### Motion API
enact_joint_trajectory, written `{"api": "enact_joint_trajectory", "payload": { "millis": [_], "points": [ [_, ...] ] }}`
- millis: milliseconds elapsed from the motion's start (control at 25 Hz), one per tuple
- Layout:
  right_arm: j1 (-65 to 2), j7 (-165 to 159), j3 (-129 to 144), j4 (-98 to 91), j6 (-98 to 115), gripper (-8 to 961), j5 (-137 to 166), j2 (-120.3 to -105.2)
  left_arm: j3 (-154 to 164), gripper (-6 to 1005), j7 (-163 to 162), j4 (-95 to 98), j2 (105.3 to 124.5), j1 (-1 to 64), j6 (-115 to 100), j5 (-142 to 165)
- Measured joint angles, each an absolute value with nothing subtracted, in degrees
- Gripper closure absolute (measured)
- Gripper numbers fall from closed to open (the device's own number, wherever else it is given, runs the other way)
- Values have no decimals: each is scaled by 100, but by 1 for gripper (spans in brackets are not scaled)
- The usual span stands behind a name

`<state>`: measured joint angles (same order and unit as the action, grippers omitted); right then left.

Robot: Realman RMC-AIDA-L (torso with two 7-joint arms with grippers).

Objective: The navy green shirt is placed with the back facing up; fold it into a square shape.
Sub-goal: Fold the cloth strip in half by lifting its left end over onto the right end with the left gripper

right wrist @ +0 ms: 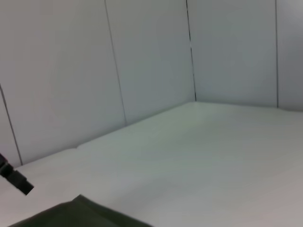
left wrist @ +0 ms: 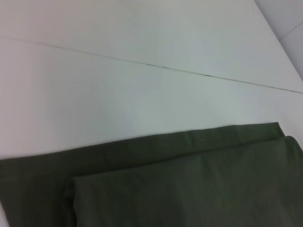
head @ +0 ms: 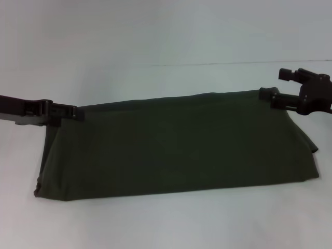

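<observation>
The navy green shirt [head: 176,148] lies across the middle of the white table as a wide band with its plain side up. Its far edge lies on the table, below my two grippers. My left gripper [head: 74,112] is open above the far left corner, and my right gripper [head: 268,96] is open above the far right corner, a little higher. In the left wrist view the shirt [left wrist: 189,179] shows two layers, one lying over the other. Only a corner of the shirt [right wrist: 75,215] shows in the right wrist view.
The white table [head: 166,218] extends in front of and behind the shirt, with a thin seam line [head: 233,64] across its far part. Pale wall panels [right wrist: 142,61] stand behind the table. A small dark part [right wrist: 16,179] juts in at the right wrist view's edge.
</observation>
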<state>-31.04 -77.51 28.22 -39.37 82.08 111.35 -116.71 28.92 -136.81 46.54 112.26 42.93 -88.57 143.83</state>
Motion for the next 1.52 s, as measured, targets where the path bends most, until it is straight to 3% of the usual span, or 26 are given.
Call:
{"api": "enact_joint_trajectory", "payload": {
  "millis": [920, 1520],
  "points": [
    [-3054, -7230, 2821, -3779, 8248, 11, 10722, -11849, 3023, 128, -13654, 4527, 11252, 4274, -8415, 14405],
    [-2913, -6361, 2820, -3686, 8228, 12, 10520, -11874, 3097, 128, -14502, 4357, 11122, 4483, -8035, 15128]
  ]
}}
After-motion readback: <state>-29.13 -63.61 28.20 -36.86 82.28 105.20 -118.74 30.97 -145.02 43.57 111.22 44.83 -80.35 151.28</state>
